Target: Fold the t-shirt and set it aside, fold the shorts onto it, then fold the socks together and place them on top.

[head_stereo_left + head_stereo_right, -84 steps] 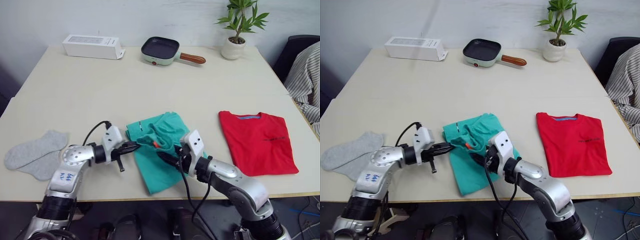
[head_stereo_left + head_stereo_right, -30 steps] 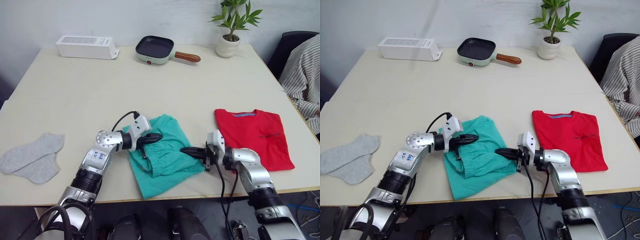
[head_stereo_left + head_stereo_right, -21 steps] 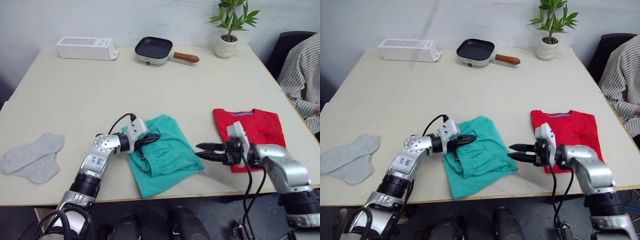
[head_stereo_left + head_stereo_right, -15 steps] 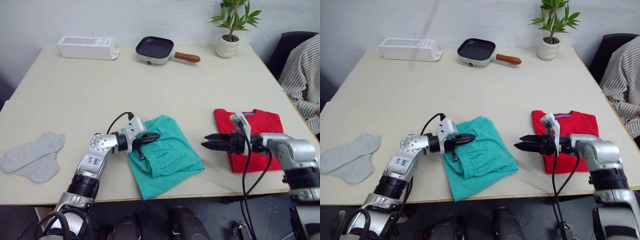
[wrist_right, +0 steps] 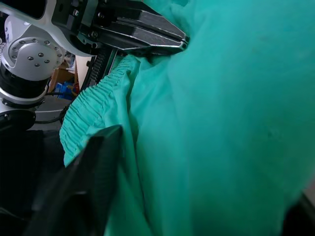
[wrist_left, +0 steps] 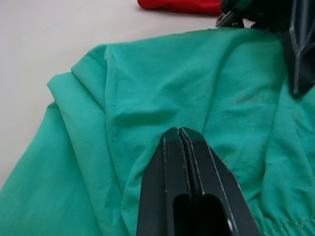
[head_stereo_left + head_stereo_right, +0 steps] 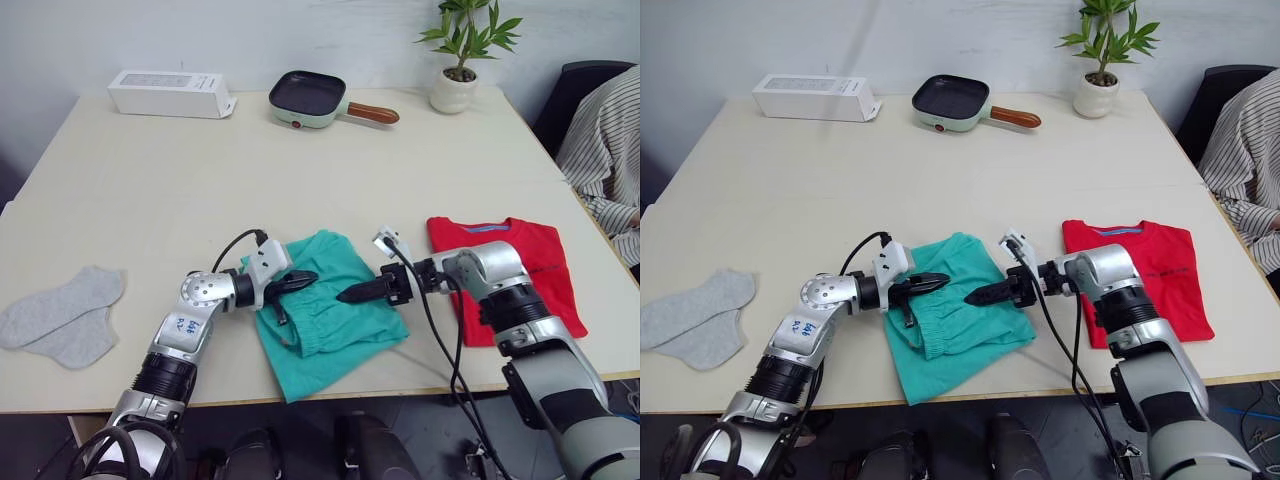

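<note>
**Inspector A:** What has changed at the shorts (image 7: 325,305)?

**Inspector B:** The right gripper (image 7: 352,294), which half a second ago stood off over the bare table between the shorts and the t-shirt (image 7: 510,270), has swung back and now has its tips over the shorts, near their middle. The left gripper (image 7: 300,279) moved sideways earlier; it lies on the shorts' upper left part.

**A:** Its meaning for the task?

**B:** The t-shirt lies folded to the right of the shorts, so that step looks done. In my judgement the shorts are in hand: both arms are placed to work the cloth or carry it to the t-shirt.

**A:** State of the tools?

**B:** The left wrist view shows the left fingers pressed together, resting on the teal cloth with nothing visibly pinched between them. For the right gripper I cannot tell; its wrist view shows one finger against the fabric.

**A:** The remaining items?

**B:** The socks (image 7: 62,315) lie flat, well to the left of the shorts, untouched.
</note>
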Available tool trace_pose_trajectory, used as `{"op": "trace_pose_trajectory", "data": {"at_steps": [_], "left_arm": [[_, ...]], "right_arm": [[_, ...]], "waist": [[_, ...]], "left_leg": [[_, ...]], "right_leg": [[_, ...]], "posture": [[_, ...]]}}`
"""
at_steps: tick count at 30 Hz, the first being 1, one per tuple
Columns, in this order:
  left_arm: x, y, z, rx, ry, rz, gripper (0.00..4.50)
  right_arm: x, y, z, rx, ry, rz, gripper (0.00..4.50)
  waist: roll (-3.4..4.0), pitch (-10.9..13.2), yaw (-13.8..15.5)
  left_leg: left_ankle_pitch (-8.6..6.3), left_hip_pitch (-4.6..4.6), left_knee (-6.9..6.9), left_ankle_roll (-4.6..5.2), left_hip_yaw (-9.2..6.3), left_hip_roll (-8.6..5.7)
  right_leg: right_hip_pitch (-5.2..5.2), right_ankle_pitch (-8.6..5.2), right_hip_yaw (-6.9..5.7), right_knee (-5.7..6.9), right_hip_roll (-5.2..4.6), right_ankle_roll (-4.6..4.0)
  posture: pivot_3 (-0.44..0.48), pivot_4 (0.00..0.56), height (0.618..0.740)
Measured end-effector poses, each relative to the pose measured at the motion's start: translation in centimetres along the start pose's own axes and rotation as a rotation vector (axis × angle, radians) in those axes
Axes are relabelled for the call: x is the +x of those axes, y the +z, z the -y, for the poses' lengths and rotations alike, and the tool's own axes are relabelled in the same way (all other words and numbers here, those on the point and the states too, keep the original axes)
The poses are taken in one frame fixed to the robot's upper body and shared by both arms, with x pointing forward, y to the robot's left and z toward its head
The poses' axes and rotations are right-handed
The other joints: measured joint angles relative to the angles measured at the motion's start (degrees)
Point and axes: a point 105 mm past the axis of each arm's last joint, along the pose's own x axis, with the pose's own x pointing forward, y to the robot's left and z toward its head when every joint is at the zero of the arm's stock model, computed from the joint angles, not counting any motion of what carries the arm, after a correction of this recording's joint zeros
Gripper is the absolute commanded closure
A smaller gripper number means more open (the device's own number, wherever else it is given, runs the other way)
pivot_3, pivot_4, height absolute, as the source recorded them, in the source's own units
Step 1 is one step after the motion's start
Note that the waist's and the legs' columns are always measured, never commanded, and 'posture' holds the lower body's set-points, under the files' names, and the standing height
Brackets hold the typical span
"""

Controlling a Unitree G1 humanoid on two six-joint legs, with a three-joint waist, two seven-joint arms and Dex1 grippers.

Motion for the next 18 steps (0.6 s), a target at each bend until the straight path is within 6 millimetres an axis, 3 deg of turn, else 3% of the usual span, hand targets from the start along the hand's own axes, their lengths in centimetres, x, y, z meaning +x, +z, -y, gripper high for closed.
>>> {"op": "trace_pose_trajectory", "data": {"at_steps": [5,9,15,18], "left_arm": [[0.0,0.2,0.1,0.024,-0.003,0.023,4.50],[-0.1,1.1,0.0,-0.027,0.020,0.103,4.50],[-1.2,3.1,0.7,-0.012,-0.016,0.180,4.50],[-2.0,4.0,1.0,-0.017,-0.020,0.201,3.91]], "right_arm": [[-0.3,0.7,-0.3,-0.027,-0.009,0.048,4.48],[-3.2,0.4,-1.5,-0.036,0.000,0.064,4.48],[-11.3,1.1,-6.1,-0.160,0.039,0.068,4.48],[-15.6,0.9,-6.8,-0.200,-0.053,0.047,4.50]], "waist": [[0.00,0.0,0.0],[0.02,0.0,0.5],[0.05,0.0,1.5],[0.10,0.1,1.6]], "left_leg": [[-0.01,0.00,-0.02,0.01,-0.01,0.00],[-0.03,-0.14,-0.02,0.05,-0.02,-0.03],[-0.26,-0.19,-0.14,0.33,-0.01,-0.06],[-0.31,-0.15,-0.18,0.38,0.00,-0.08]], "right_leg": [[0.00,0.00,-0.01,-0.01,0.00,0.00],[-0.10,0.00,-0.01,-0.04,-0.06,0.01],[-0.16,0.00,-0.02,-0.23,-0.02,0.01],[-0.12,-0.01,-0.01,-0.33,-0.03,0.00]], "posture": [[0.000,0.150,0.740],[0.000,0.150,0.740],[0.000,0.150,0.740],[0.000,0.150,0.740]]}}
